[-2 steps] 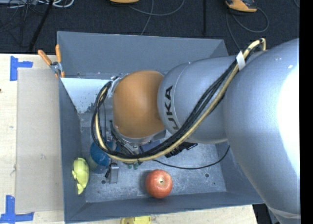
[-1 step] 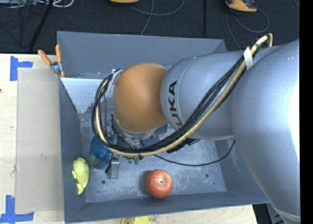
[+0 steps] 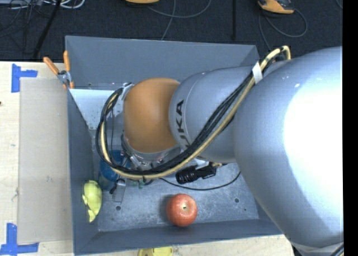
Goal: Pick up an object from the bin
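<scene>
In the camera view, the gripper (image 3: pixel 118 189) was low in the grey metal bin (image 3: pixel 168 59), close to the floor. It sat beneath the arm's orange domed cover (image 3: pixel 148 115) and a loop of black and yellow cables (image 3: pixel 103 137). The cover and cables hid most of the gripper, so whether it was open or closed could not be told, and nothing could be seen held in it. The step in hand looked like the final approach to a pick, with no lift begun. Two things lay nearest. A small blue object (image 3: pixel 108 172), partly hidden, was just beside the gripper on its left side. A pale yellow lumpy soft-looking toy (image 3: pixel 92 199) lay just beside the gripper toward the view's left, against the bin's wall. Which of the two was the target could not be told. The next move probably called for settling squarely over one of them, closing on it, and rising straight up. A round red apple (image 3: pixel 182 210) sat well apart to the gripper's right, near the front wall. A black cylindrical object (image 3: pixel 196 173) trailing a thin cord lay to the right under the arm. Neither blocked the approach. The likelier hindrances were the wall crowding the yellow toy and the two near things lying so close together.
</scene>
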Robot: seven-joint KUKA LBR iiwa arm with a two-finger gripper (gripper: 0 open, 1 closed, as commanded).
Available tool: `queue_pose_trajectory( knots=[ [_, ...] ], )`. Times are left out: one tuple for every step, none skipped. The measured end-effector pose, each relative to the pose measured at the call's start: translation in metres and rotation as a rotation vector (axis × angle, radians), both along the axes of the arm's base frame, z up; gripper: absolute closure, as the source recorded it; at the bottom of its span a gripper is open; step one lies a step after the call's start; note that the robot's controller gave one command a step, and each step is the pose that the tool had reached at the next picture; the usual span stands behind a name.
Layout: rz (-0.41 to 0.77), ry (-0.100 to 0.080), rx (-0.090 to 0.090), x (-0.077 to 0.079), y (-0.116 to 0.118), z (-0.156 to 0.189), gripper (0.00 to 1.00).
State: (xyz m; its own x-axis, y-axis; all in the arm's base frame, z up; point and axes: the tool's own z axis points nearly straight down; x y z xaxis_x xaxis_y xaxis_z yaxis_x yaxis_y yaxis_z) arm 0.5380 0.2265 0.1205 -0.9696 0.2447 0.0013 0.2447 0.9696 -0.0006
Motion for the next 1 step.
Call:
queue_pose_trajectory(
  knots=[
    [-0.155,0.017,0.0,0.0369,0.0134,-0.0308,0.0]
  ],
)
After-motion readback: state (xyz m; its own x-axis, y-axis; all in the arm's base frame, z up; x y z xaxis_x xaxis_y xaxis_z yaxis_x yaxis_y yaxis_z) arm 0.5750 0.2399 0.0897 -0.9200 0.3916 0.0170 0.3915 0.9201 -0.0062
